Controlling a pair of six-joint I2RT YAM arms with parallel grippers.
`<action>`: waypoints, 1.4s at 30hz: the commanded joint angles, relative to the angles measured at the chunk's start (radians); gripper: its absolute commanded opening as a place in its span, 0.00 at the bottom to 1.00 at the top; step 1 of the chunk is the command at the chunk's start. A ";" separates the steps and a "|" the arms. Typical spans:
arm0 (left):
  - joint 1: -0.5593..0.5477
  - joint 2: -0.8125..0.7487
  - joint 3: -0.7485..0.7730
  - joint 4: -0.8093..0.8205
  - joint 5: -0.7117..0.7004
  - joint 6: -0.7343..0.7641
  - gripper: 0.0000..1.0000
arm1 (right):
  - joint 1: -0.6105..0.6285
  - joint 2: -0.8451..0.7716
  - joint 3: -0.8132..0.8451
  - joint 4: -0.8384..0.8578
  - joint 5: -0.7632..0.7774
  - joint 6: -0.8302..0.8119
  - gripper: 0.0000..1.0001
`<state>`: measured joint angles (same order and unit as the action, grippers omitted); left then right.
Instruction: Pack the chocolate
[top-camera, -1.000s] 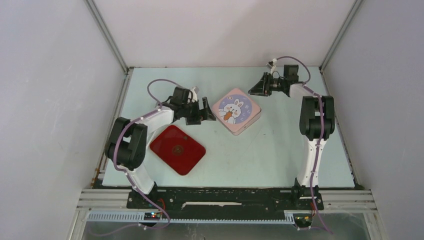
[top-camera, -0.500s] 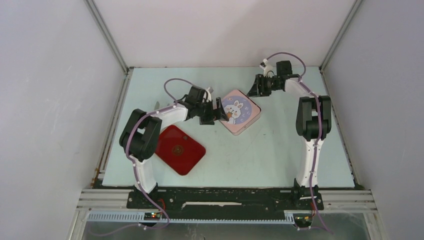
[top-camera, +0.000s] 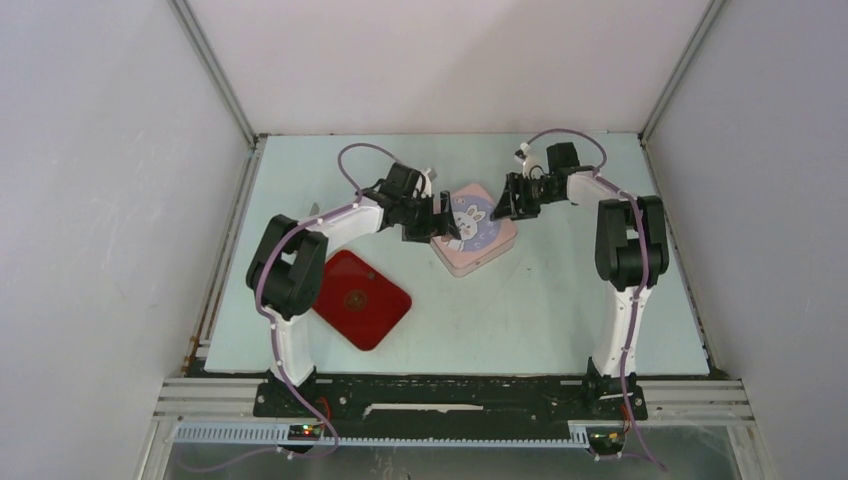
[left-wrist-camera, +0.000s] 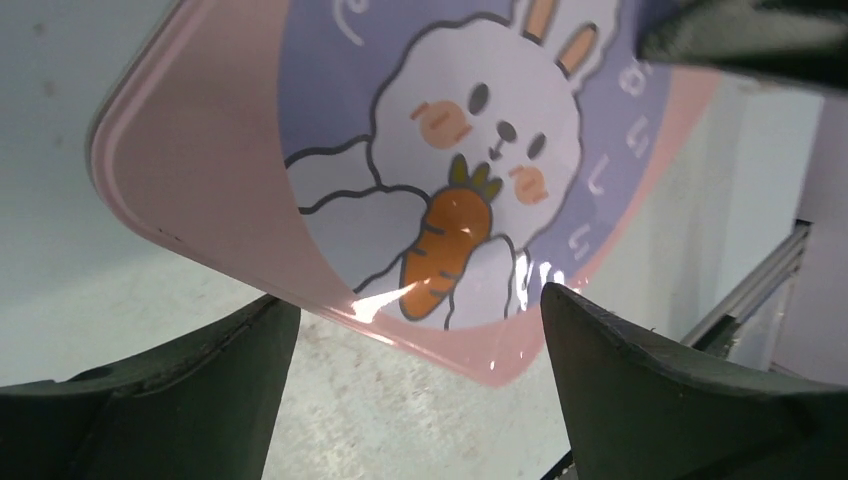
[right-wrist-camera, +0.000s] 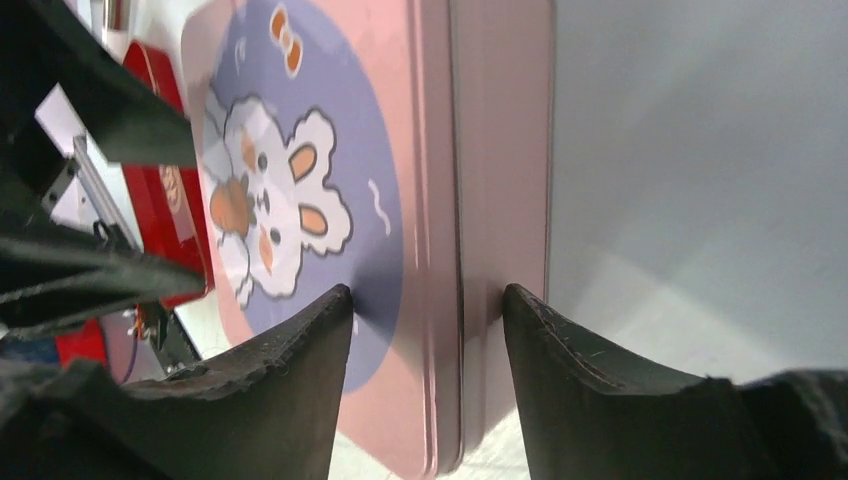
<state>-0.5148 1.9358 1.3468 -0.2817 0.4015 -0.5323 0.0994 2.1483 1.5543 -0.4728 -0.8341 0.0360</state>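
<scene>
No chocolate shows in any view. A pink square tin (top-camera: 478, 232) with a rabbit-and-carrot lid lies shut at mid-table. My left gripper (top-camera: 441, 221) is at the tin's left corner, open. In the left wrist view that corner of the tin (left-wrist-camera: 230, 150) reaches into the gap of the left gripper (left-wrist-camera: 420, 335), between the fingertips. My right gripper (top-camera: 504, 201) is at the tin's far right edge. In the right wrist view the right gripper (right-wrist-camera: 428, 300) stands open astride the edge of the tin (right-wrist-camera: 470, 150), one finger (right-wrist-camera: 270, 380) over the lid and the other beside the side wall.
A red tray (top-camera: 356, 299) lies on the pale table (top-camera: 560, 300) near the left arm's base; the red tray (right-wrist-camera: 165, 110) also shows behind the tin in the right wrist view. White walls and metal rails enclose the table.
The left gripper has moved right to the tin's left corner. The right gripper has come down and back onto the tin's far edge, and its jaws have widened.
</scene>
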 joint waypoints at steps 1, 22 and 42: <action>0.012 -0.060 0.019 -0.087 -0.066 0.096 0.93 | 0.041 -0.165 -0.145 0.092 -0.034 0.078 0.60; 0.143 -0.355 -0.091 -0.190 -0.622 0.218 0.98 | 0.037 -0.279 -0.332 0.220 0.063 0.158 0.63; 0.131 -0.120 -0.101 -0.097 0.052 0.219 0.60 | 0.025 -0.178 -0.269 0.149 0.054 0.127 0.44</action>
<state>-0.3481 1.7641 1.1599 -0.3614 0.4152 -0.3302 0.1581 1.9469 1.2507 -0.3199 -0.8051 0.1577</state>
